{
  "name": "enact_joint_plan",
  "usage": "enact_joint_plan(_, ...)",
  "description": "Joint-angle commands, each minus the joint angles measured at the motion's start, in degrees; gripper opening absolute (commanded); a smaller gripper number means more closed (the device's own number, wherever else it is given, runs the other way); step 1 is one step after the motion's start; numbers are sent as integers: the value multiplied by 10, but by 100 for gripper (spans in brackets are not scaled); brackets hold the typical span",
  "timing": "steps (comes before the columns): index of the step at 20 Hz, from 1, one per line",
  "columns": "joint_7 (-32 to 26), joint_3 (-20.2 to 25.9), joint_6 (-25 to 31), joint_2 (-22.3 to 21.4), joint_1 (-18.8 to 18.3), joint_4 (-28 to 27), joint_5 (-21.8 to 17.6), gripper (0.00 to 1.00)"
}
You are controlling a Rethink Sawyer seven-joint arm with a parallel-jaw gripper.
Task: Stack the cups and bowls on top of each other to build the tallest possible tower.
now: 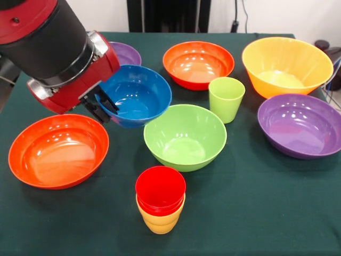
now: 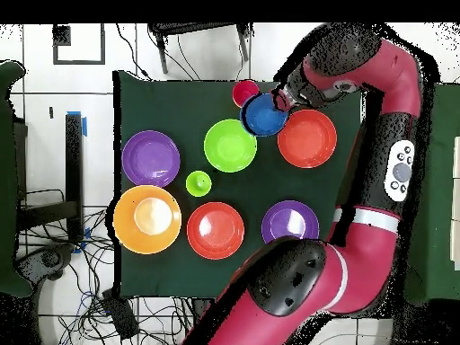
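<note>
1. Blue bowl (image 1: 136, 95) sits tilted, upper left of centre in the front view, its rim pinched by the gripper (image 1: 101, 106).
2. Red cup (image 1: 160, 190) is nested in the yellow cup (image 1: 160, 220), bottom centre.
3. Green bowl (image 1: 185, 136) stands just right of the blue one; green cup (image 1: 226, 98) behind it.

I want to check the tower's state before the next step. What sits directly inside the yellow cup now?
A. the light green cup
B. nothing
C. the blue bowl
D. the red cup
D: the red cup is nested in the yellow cup at the table's near edge in the front view, while the tool holds the blue bowl by its rim, lifted and tilted.
</note>
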Motion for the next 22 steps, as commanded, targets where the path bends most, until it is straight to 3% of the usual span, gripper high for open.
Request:
enact_joint_plan(1,0,102,92,40,31,-86,-98,0)
enact_joint_plan(10,28,358,150,53,1,-123,-311,0)
enact_joint_plan(18,-16,597,204,67,-37,-156,-551,0)
enact_joint_plan(22,-41,694,229,69,-49,-171,-664,0)
